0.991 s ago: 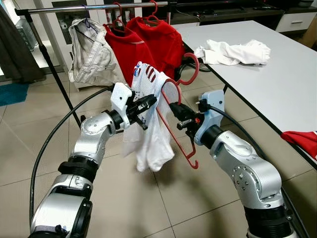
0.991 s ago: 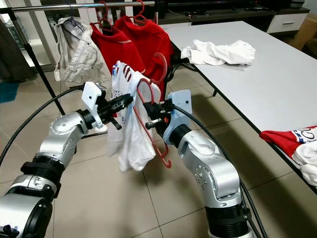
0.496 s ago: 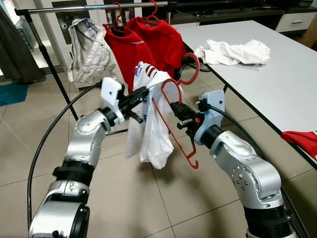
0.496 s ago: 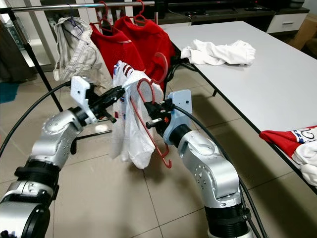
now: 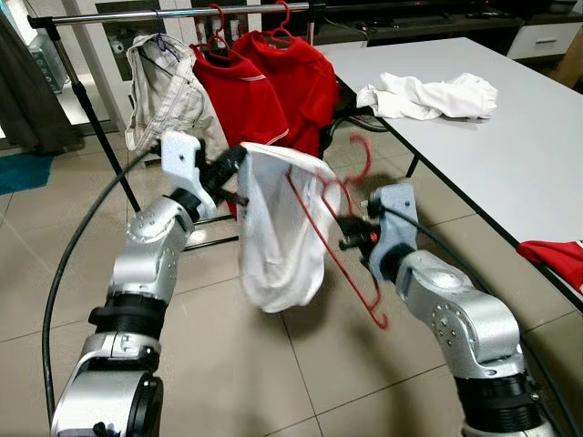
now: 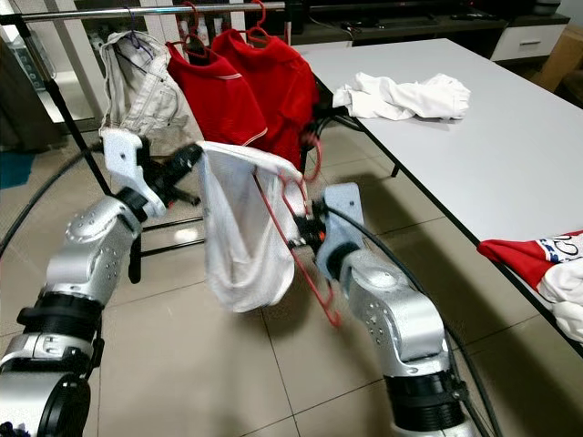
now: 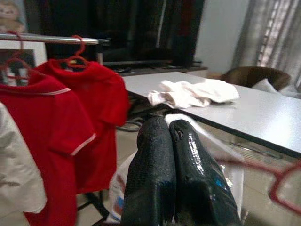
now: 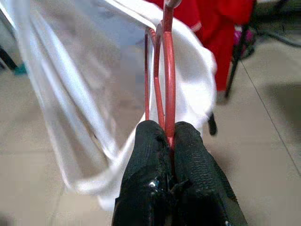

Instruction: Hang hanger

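My right gripper [image 5: 350,238] clamps the red hanger [image 5: 339,238], its hook [image 5: 361,157] apparently pointing up toward the clothes rail [image 5: 173,13] beyond; left gripper [image 5: 230,168] pinches the white shirt [image 5: 282,228].

Left arm: raised from the near left and stretched toward the far middle, elbow bent, silver forearm angled up.
Left wrist: white camera block on top, turned so the fingers point right.
Left gripper [image 5: 235,164]: the two black fingers [image 7: 155,174] lie pressed side by side with no gap, pinching the edge of the white shirt [image 5: 282,228].
Right arm: comes up from the near right, elbow bent, forearm reaching left toward the middle.
Right wrist: pale blue-grey housing tilted upward, cable trailing back.
Right gripper [image 5: 349,238]: fingers [image 8: 148,155] clamped together on the red hanger [image 5: 337,237], its wire running up between them.
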Motion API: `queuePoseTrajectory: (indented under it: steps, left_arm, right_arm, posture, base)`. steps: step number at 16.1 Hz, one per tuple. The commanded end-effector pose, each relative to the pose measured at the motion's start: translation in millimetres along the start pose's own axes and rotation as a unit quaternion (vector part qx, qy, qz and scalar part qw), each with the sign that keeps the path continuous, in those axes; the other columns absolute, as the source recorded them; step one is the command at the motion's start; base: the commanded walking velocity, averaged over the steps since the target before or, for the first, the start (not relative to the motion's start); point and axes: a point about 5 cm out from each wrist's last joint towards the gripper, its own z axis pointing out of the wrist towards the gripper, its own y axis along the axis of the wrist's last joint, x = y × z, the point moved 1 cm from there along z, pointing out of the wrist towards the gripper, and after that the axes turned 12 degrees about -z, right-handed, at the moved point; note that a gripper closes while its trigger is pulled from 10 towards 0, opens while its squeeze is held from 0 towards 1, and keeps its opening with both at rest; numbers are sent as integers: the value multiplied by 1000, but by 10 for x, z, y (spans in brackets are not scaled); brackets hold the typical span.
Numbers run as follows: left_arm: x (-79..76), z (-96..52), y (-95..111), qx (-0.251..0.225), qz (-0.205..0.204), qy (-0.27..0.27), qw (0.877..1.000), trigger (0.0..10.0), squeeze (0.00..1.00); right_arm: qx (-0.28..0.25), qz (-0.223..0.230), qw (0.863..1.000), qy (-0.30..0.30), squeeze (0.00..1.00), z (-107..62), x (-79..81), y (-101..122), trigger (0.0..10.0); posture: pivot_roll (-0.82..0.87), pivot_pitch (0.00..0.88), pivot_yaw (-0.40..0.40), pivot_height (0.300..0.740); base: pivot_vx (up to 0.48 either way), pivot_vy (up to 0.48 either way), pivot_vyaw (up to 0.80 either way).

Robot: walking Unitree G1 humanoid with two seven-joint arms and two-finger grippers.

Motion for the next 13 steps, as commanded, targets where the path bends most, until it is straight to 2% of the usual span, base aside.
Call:
queuePoseTrajectory:
  steps: [1,3,5,6,7,9,12,13]
  left_arm:
    - [-11,15,39,-1,3,-1,1000,0,0]
    - [-87,25,-18,8,-1,-19,1000,0,0]
    - [-208,45,-80,20,-3,-45,999,0,0]
    - [-255,46,-116,28,4,-52,998,0,0]
    - [-292,36,-182,43,14,-52,998,0,0]
    - [-343,12,-285,64,12,-55,996,0,0]
    - [-505,-38,-529,112,8,-75,991,0,0]
    - [-582,-46,-607,127,7,-86,988,0,0]
  right_arm:
    - [6,-3,1000,-7,0,-15,-23,-15,10000]
    - [-23,1,1000,12,0,-34,29,69,10000]
    - [-40,17,999,-12,0,-22,0,127,10000]
    - [-43,25,998,-37,0,-16,-53,144,10000]
    - [-49,43,991,-118,0,-29,-212,169,10000]
    - [-61,68,978,-188,0,-67,-352,180,10000]
    - [-76,64,978,-183,0,-42,-296,206,10000]
    - [-106,61,976,-182,0,-38,-266,293,10000]
  posture:
    - [-137,0,31,740]
    - [-141,0,37,740]
    - [-140,0,37,740]
    - [-138,0,37,740]
    - [-137,0,37,740]
    - [-135,0,35,740]
    - [-136,0,39,740]
    - [-137,0,39,740]
  base:
    - [0,0,0]
    - [0,0,0]
    - [0,0,0]
    - [0,0,0]
    - [0,0,0]
    - [0,0,0]
    - [0,0,0]
    - [0,0,0]
